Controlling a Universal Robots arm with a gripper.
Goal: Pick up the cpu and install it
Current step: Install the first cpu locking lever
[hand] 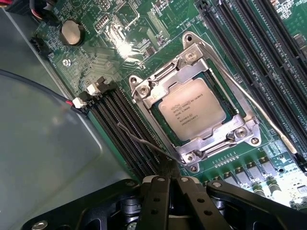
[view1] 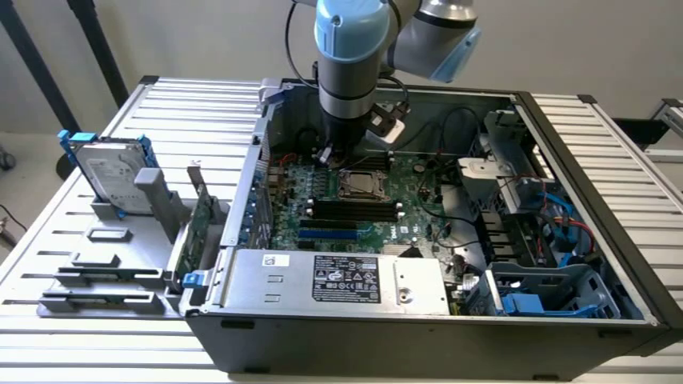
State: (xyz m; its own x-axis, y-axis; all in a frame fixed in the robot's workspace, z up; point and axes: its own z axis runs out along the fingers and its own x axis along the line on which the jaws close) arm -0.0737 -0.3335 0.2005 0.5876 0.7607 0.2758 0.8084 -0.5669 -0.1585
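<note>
Silver cpu sits in its socket; wrist view shows pincer pressed together.

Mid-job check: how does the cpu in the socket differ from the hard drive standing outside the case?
The cpu is small and square; the hard drive is far larger and oblong. The cpu lies flat in the socket inside the case; the hard drive stands upright in a grey holder outside it. The hard drive carries blue brackets; the cpu has none. Both have silver-grey faces with printing.
</note>
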